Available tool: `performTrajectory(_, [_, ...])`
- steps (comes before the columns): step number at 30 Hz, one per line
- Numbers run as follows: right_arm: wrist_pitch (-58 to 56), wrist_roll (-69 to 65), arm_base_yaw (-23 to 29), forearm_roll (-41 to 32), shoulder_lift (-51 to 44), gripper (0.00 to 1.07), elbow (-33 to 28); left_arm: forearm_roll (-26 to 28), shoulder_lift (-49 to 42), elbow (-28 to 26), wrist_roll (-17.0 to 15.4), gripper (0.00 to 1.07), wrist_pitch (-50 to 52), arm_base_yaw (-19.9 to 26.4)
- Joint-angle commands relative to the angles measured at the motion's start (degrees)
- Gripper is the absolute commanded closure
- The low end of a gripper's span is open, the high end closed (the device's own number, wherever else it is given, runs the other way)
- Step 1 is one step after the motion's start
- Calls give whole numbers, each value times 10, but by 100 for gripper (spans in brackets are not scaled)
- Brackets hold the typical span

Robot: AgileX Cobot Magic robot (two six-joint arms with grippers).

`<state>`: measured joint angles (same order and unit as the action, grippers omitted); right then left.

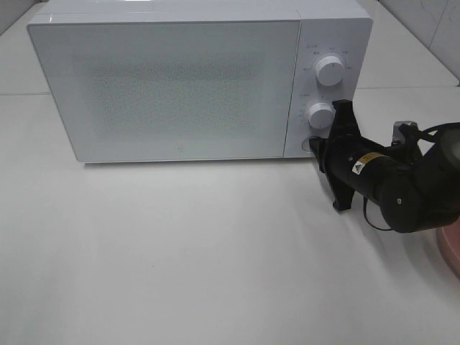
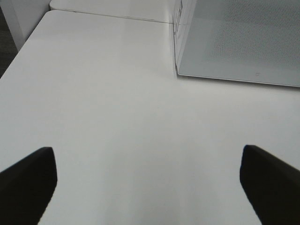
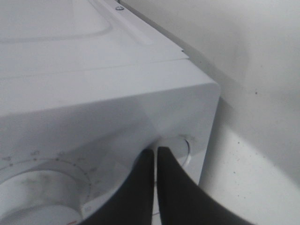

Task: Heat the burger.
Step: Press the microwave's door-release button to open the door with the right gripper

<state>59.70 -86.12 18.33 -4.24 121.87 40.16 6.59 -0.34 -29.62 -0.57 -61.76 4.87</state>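
The burger is out of view. The white microwave (image 1: 172,86) stands at the back of the table with its door closed. My right gripper (image 1: 314,146) is shut, and its tips are against the round button (image 1: 308,144) at the bottom of the control panel. In the right wrist view the shut fingertips (image 3: 149,157) press on that button (image 3: 182,144), beside the lower dial (image 3: 37,187). My left gripper (image 2: 150,187) is open over bare table, with nothing between its fingers (image 2: 28,180). It sits well in front of the microwave's left corner (image 2: 178,70).
Two white dials (image 1: 329,70) (image 1: 320,113) sit above the button. The edge of a pink plate (image 1: 451,248) shows at the far right under the right arm. The white table (image 1: 180,251) stretches in front of the microwave.
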Motion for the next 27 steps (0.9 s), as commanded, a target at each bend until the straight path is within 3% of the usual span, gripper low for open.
performTrajectory(1, [25,20,-3,-23,-3,107,6,3,-8,1,-2,9,6,-3])
performTrajectory(11, [30,22,-3,-41,1,107,32,3,-8,1,-2,9,6,-3])
performTrajectory(19, [38,32,-3,-108,1,107,48,3,-8,1,-2,9,6,-3])
performTrajectory(27, [76,45,-3,-109,1,107,70,3,-8,1,-2,9,6,-3])
